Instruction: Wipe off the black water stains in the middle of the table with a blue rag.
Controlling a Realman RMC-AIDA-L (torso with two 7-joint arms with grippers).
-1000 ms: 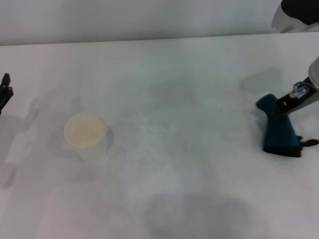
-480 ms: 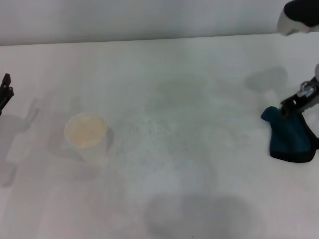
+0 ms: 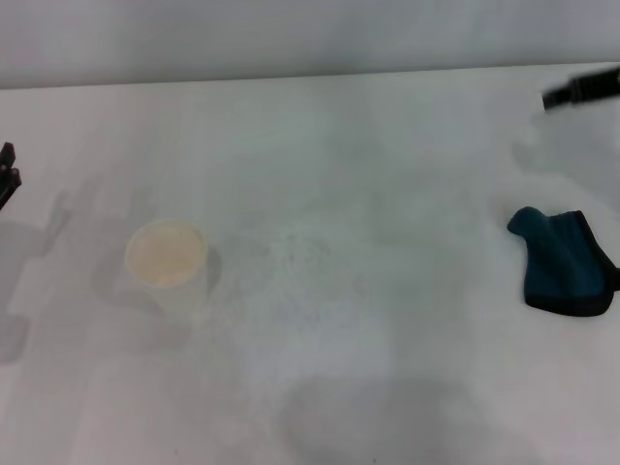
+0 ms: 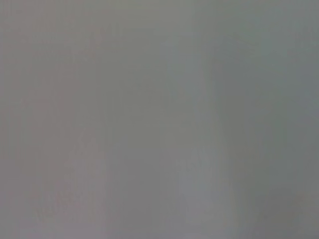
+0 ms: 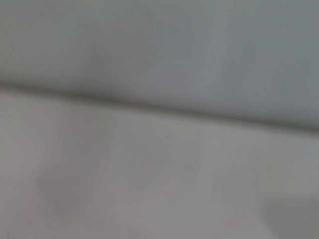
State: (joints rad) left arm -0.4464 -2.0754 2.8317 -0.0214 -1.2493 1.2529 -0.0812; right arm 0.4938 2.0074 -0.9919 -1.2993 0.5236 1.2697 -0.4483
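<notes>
- My left gripper [image 3: 8, 174] waits at the frame's left edge, idle; its fingers' state I cannot tell.
- A paper cup [image 3: 166, 260] stands left of centre on the table [image 3: 387, 145]; no dark stains show mid-table.
- The blue rag [image 3: 562, 262] lies at right, unheld.
- My right gripper [image 3: 581, 89] hangs upper right, well above it.

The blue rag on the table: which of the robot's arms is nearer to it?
The right. The right tool is at the far right edge, beyond the blue rag and clear of it. The left tool is at the opposite edge, past the paper cup.
</notes>
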